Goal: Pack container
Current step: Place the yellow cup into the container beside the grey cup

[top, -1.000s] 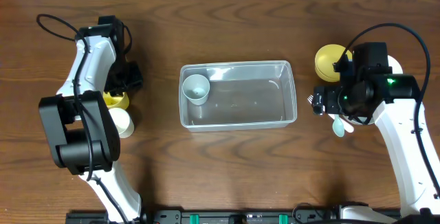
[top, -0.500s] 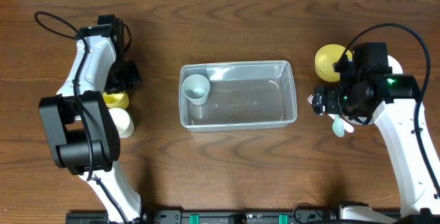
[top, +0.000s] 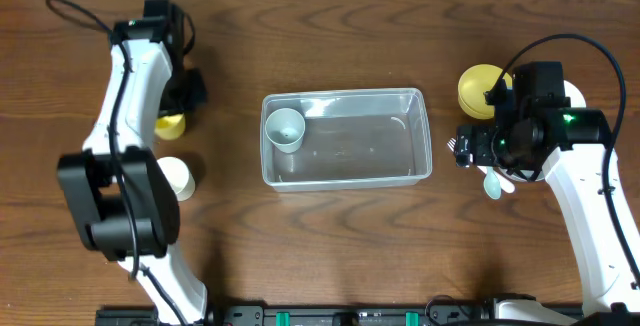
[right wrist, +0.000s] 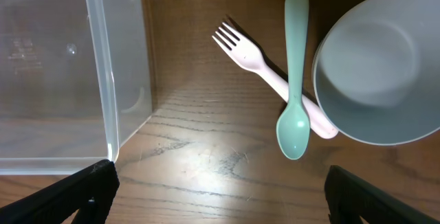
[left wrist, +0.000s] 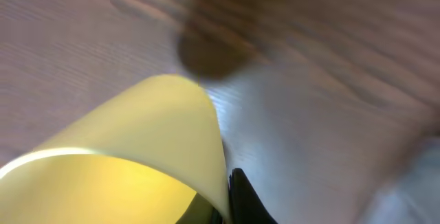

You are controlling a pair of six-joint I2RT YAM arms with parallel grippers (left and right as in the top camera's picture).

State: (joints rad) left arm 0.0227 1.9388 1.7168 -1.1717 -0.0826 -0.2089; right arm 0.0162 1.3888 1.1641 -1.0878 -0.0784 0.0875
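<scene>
Container (top: 345,170): clear rectangular tub with rounded corners and an out-turned rim, open side up at the centre of the overhead frame; its right end wall fills the left of the right wrist frame.
Handling: probably light, with thin walls that give a little under pressure; the smooth plastic may slip between the pads, so the stiffer rim over a wall is the likeliest hold.
Contents: one pale green cup (top: 285,129) upright in the upper left corner; the rest of the floor is bare.
Right gripper (right wrist: 220,179): jaws spread wide, holding nothing, just beside the tub's right end.
Utensils: mint spoon (right wrist: 294,80) lying across a pink fork (right wrist: 261,66), beside a pale bowl (right wrist: 381,69).
Yellow bowl (top: 478,88): upper right, near the right arm.
Left gripper (top: 180,106): upper left, apparently pinching the wall of a yellow cup (left wrist: 124,162); the view is blurred.
White cup (top: 176,177): standing left of the tub, well apart.
</scene>
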